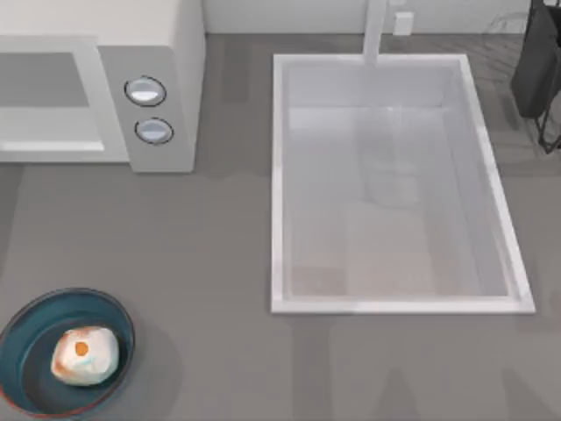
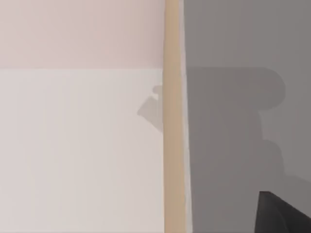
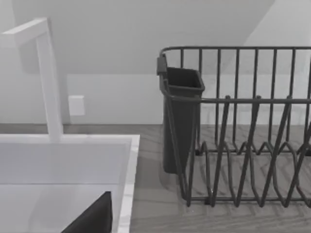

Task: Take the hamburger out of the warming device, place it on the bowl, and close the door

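Hamburger point(image 1: 85, 355) resting in bowl point(image 1: 35, 326) at the counter's point(image 1: 202, 254) front left corner; microwave point(image 1: 166, 53) at back left, door point(image 1: 48, 96) open; sink point(image 1: 279, 175) right of centre. Gripper states cannot be told

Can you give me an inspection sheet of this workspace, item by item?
Surface: grey counter, with a white sink set into its right half.
Job's things: the hamburger lies in the bowl at the front left. The warming device stands at the back left, with two knobs on its panel. Its door is open.
Clutter: dark wire dish rack with a cutlery cup to the right of the sink.
Hands: nothing clearly seen. A dark part sits at an edge of each wrist view.
Cables: nothing seen.
Surroundings: white faucet, pale back wall with a small white plate.
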Controlling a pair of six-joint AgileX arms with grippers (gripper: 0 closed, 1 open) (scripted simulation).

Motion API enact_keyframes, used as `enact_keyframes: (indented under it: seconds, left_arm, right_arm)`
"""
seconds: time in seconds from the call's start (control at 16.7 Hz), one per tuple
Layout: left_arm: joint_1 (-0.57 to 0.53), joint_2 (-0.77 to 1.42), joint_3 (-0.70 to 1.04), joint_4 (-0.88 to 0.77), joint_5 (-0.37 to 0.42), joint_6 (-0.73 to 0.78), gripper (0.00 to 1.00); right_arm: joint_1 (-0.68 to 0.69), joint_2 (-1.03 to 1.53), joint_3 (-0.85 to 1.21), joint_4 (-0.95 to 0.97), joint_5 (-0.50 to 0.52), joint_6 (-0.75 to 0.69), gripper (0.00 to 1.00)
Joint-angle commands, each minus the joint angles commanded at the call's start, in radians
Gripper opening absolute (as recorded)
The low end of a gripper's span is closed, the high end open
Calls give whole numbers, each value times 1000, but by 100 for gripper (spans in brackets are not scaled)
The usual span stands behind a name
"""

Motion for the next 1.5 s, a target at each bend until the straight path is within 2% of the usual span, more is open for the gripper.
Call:
enact_keyframes:
  seconds: [0.42,0.84,0.96,1.26,1.5]
  left_arm:
    - [-143,-247,-305,138,-72,-156,0]
    - [-171,-286,-348,158,-89,-191,0]
    - [-228,-343,-396,175,-125,-246,0]
    - [-447,-546,-560,233,-247,-441,0]
    - [-485,-583,-596,246,-274,-478,0]
  right_arm:
    - [0,0,0,0,0,0,100]
    - [0,0,0,0,0,0,100]
    - [0,0,0,0,0,0,100]
    - [0,0,0,0,0,0,100]
    - [0,0,0,0,0,0,100]
